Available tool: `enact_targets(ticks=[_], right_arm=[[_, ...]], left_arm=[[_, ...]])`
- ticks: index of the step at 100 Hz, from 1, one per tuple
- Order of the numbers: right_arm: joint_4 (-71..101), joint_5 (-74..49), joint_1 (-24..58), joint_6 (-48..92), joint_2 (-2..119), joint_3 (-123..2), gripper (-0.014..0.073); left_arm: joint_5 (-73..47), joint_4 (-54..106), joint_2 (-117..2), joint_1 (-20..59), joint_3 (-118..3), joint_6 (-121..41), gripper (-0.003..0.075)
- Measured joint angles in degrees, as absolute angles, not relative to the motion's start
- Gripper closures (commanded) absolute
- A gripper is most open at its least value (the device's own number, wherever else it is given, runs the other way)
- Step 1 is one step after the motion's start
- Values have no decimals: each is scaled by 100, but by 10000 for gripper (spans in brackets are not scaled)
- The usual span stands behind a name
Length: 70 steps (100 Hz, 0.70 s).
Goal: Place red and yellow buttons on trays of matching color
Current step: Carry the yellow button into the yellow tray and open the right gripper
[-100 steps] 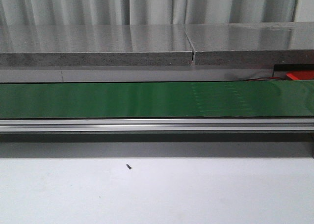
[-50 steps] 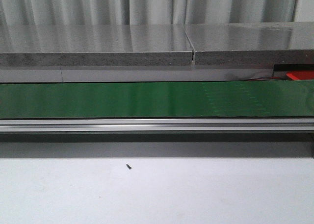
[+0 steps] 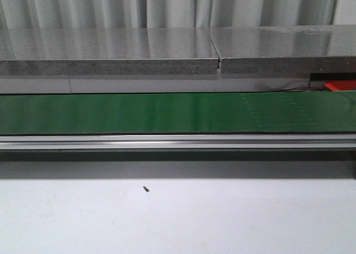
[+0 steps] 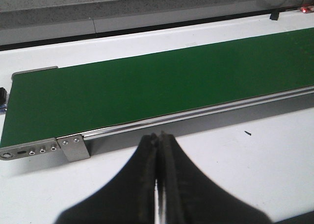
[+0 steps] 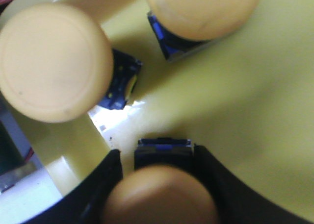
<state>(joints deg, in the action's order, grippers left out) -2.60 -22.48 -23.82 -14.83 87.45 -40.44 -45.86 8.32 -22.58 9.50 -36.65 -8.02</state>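
Note:
In the right wrist view a yellow tray fills the picture. Two yellow buttons stand on it, one near the tray's rim and the other beside it. A third yellow button sits between the fingers of my right gripper. The jaws are open: a strip of tray shows between one finger and the button's dark base, while the other finger lies against the base. My left gripper is shut and empty over the white table, just short of the conveyor rail. No red button shows.
A green conveyor belt with an aluminium rail runs across the table, bare of buttons. A small black screw lies on the white table. Something red shows at the far right behind the belt. A grey counter stands beyond.
A faint patterned patch on the belt has drifted to the right. Nothing else differs in the front view.

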Motion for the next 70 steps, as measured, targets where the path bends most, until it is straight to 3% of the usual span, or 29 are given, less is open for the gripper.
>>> enact_targets(ticks=[11,57,64,70], right_arm=[[-260,-2238,-2382,-1493,8772,-4044,57],[-791,-2338,-2335,-1493,7606,-4044,67],[-919,-2402,-2198,-1454,7297,-4044,105],[-945,-2470,-2006,-1351,7046,-4044,190]], left_arm=[[-4586,832,-2258,950,-3665,-802,739],[-4586,832,-2258,950,-3665,-802,739],[-4586,832,-2258,950,-3665,-802,739],[-4586,832,-2258,950,-3665,-802,739]])
